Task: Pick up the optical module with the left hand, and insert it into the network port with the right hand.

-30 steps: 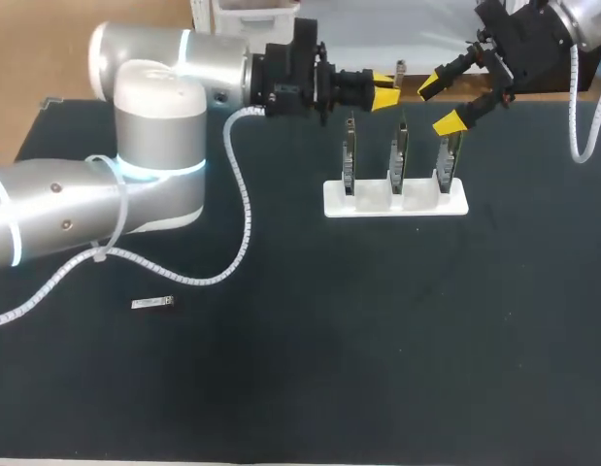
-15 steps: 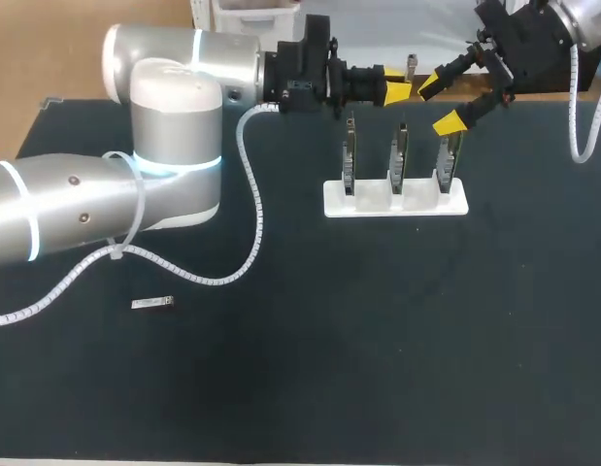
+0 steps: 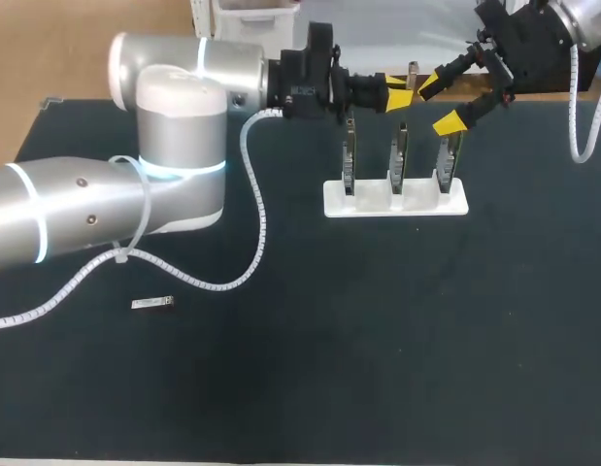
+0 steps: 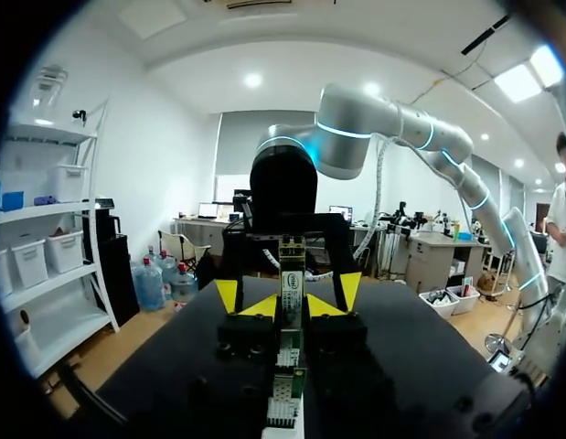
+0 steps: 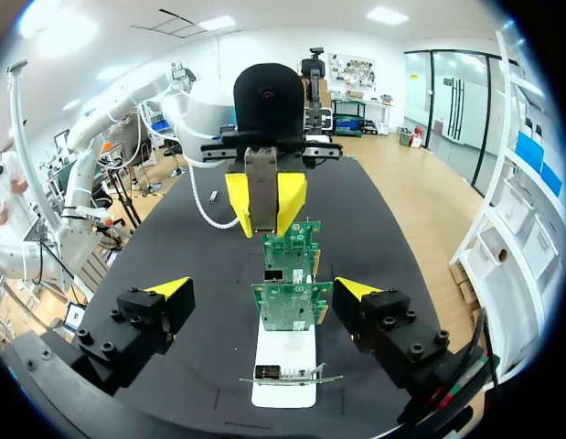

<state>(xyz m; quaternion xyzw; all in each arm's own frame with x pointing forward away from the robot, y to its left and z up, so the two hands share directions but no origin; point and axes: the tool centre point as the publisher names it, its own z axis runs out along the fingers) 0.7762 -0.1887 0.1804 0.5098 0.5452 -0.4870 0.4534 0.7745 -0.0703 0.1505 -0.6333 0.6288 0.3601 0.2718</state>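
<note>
The step in hand looks like the handover. The left hand (image 3: 398, 91) is closed on the optical module (image 5: 261, 178), with yellow tips pressing it from both sides. It holds the module in the air above the far side of the white stand (image 3: 395, 202), roughly over the stand's middle. The free end of the module sticks up above the tips. The right hand hangs above the stand's right end, facing the left one, with its fingers spread wide and nothing in them. The module lies near the gap between those fingers but touches neither. Three green boards (image 3: 400, 150) stand upright in a row in the stand, below both hands. The network port is presumably on one of them, but I cannot tell which board carries it. A second, similar module (image 3: 152, 304) lies flat on the counter (image 3: 378, 340), well apart from the stand, off to its left and nearer the robot; it looks untouched. I judge the pick-up done and the insertion not yet begun. The next move calls for the right hand to close squarely on the exposed end, and for the left to let go only once that grip is firm. The module must then be turned to line up with the port before it is pushed in; a skewed grip here would likely make it jam at the mouth of the port.
</note>
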